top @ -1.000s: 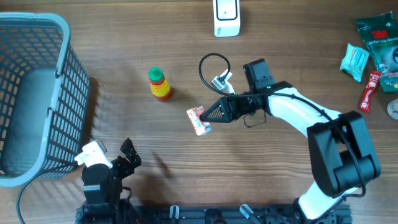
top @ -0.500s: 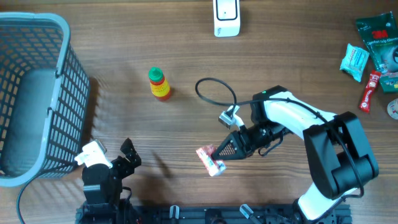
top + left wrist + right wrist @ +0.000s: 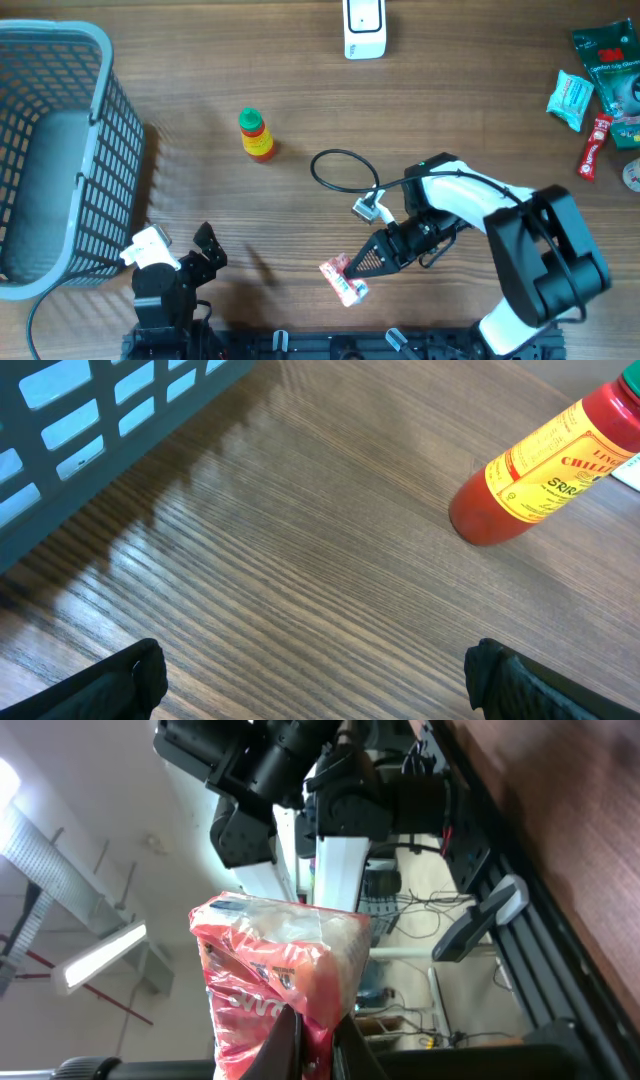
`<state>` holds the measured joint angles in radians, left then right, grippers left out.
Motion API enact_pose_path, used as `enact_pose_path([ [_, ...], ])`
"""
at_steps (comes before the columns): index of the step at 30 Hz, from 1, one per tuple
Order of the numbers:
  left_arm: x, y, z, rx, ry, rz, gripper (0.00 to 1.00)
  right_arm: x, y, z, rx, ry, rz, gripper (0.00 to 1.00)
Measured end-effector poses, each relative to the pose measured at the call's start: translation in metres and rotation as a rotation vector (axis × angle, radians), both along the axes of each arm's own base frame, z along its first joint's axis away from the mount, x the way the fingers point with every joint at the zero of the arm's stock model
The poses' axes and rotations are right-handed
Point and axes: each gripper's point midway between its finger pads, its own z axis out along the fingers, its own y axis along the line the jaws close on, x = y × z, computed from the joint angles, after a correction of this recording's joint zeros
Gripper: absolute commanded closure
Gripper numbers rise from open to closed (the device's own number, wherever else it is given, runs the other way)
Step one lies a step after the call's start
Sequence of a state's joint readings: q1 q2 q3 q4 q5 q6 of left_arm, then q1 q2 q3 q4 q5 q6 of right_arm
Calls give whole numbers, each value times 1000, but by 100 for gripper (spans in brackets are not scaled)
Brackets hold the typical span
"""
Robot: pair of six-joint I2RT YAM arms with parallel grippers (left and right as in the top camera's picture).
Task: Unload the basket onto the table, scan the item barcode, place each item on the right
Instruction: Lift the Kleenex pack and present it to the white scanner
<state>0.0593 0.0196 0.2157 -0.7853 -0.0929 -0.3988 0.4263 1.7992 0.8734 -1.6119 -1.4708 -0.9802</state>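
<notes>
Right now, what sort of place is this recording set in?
Probably a mock shop checkout in a lab: a white barcode scanner, a mesh basket and a chilli sauce bottle on a wooden table.

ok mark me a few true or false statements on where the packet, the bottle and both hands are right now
1. The right hand is shut on the red packet. True.
2. The left hand holds the sauce bottle. False: it is open and empty, and the bottle sits on the table apart from it.
3. The red packet lies in the basket. False: it is in the right hand, well away from the basket.
4. The white scanner sits at the table's far edge, apart from the packet. True.
</notes>
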Motion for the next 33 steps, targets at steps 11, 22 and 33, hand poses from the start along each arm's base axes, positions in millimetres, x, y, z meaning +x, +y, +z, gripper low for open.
enact_pose_path([
  [11, 0, 0, 0, 0, 0, 0, 0, -56, -19, 93, 232, -488, 10, 95],
  [22, 0, 0, 0, 0, 0, 0, 0, 201, -15, 84, -421, -1151, -820, 95],
  [33, 0, 0, 0, 0, 2, 0, 0, 369, -49, 88, -807, -1933, -1051, 96],
])
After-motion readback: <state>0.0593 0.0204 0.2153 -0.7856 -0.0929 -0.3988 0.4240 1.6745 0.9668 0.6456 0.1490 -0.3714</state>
